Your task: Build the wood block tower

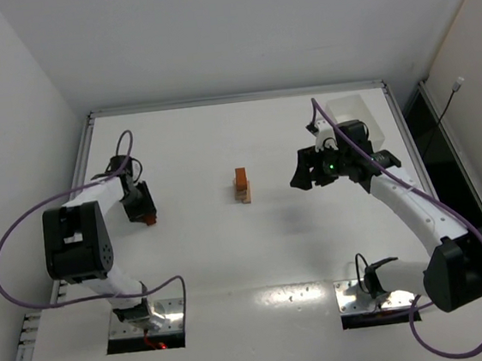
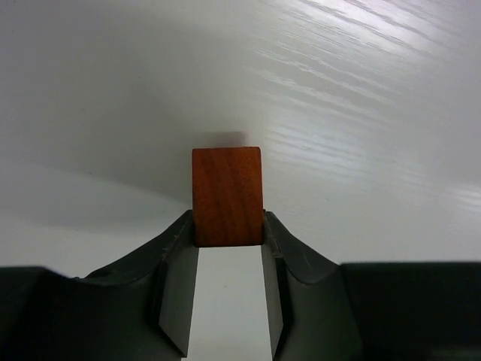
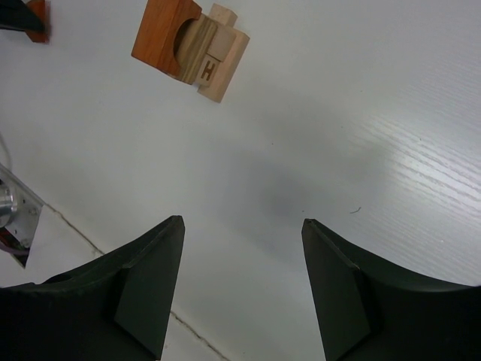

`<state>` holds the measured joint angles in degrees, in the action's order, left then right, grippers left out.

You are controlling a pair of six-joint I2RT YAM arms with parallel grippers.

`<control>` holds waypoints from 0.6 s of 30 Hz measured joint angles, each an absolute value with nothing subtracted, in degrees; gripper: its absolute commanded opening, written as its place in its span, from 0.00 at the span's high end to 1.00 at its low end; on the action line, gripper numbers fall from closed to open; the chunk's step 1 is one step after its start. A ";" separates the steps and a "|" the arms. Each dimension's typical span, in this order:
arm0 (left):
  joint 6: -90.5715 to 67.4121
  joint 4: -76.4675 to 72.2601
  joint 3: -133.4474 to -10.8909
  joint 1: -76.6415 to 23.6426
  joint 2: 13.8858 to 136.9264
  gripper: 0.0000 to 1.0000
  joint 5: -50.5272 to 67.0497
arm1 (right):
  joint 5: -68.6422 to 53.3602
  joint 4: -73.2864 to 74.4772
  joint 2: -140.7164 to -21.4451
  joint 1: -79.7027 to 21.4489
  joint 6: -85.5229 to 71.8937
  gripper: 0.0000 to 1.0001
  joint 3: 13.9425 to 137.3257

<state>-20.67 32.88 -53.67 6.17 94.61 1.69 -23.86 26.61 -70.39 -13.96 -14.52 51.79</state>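
LEFT SIDE OF THE SURFACE: My left fingers [image 2: 176, 278] are closed on a red-brown block [image 2: 227, 195]. They pinch its near end from both sides, and most of it juts out past the tips. The block is down at the white surface [image 1: 233, 267], though I cannot tell whether it is resting on it or just above. The tower [image 1: 241, 185] sits well apart at mid-surface, a low cluster with a red-brown arch piece beside pale blocks, one lettered H. These views do not show me how the pieces are stacked. My right fingers [image 3: 150, 293] hang open and empty on the tower's far side, aimed toward it.

By my reading, the step in hand is securing this block for the carry to the tower. Only the tips are on the block's end, so the hold is shallow. I would want the squeeze firm and even before lifting, or the block may pivot between the pads. I would lift straight up and cross at height, not drag. Coming in, I would descend from above with the block's faces square to the tower's top piece. I would set it down gently and let go only once it rests flat, since a sideways nudge could topple the small stack. The right arm should keep out of the left arm's path.
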 measured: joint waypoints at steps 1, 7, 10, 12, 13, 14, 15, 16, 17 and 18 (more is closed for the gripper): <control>-20.03 33.34 -53.67 5.54 93.51 1.00 1.65 | -23.70 26.61 -70.39 -13.96 -14.46 0.39 51.79; -16.49 36.75 -58.57 -4.19 82.24 1.00 2.44 | -22.33 25.96 -70.06 -13.80 -13.87 0.39 50.33; -15.81 38.02 -64.93 -9.52 79.42 1.00 3.51 | -21.39 26.22 -69.76 -13.39 -13.54 0.39 49.89; -16.19 38.26 -68.51 -12.36 78.76 1.00 3.90 | -20.95 26.20 -69.14 -12.99 -13.45 0.39 49.69; -16.69 38.33 -69.82 -13.69 78.54 1.00 3.86 | -20.91 26.22 -68.84 -12.86 -13.43 0.39 49.58; -17.21 38.50 -70.63 -15.09 78.50 1.00 3.70 | -20.78 26.22 -68.51 -12.73 -13.43 0.39 49.50; -18.06 38.54 -71.09 -16.27 78.48 1.00 3.22 | -20.71 26.22 -68.25 -12.53 -13.41 0.39 49.47; -19.49 38.54 -71.20 -18.04 78.48 1.00 2.55 | -20.60 26.17 -67.96 -12.43 -13.41 0.39 49.43; -20.25 38.72 -71.20 -18.94 78.50 1.00 2.31 | -20.53 26.24 -67.75 -12.38 -13.41 0.39 49.39; -21.76 39.03 -71.20 -20.49 78.52 1.00 2.07 | -20.49 26.24 -67.53 -12.14 -13.39 0.39 49.30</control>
